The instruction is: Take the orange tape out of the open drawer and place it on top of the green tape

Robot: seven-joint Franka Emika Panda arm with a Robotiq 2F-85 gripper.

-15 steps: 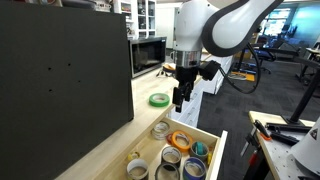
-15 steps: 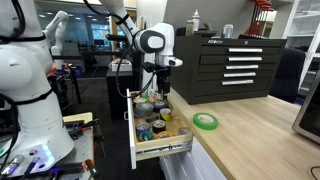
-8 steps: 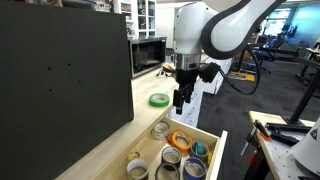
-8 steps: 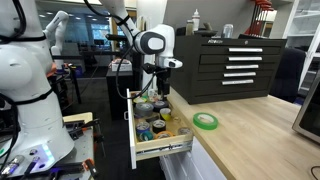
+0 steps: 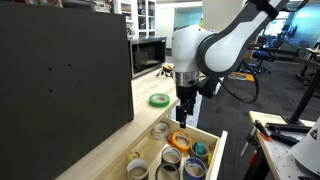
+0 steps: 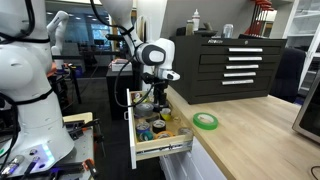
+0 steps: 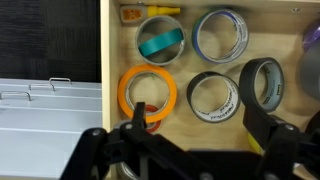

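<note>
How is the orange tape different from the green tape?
The orange tape lies in the open drawer among other rolls; the green tape lies out on the wooden counter. The open gripper hangs above the orange tape, away from the green tape. Both are rings lying flat.

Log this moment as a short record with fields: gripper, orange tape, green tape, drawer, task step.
gripper: open, hanging above the drawer
orange tape: flat in the drawer, not gripped; in the wrist view one finger shows over its hole
green tape: flat on the countertop
drawer: open, holding other tape rolls
task step: pickup not yet done
</note>
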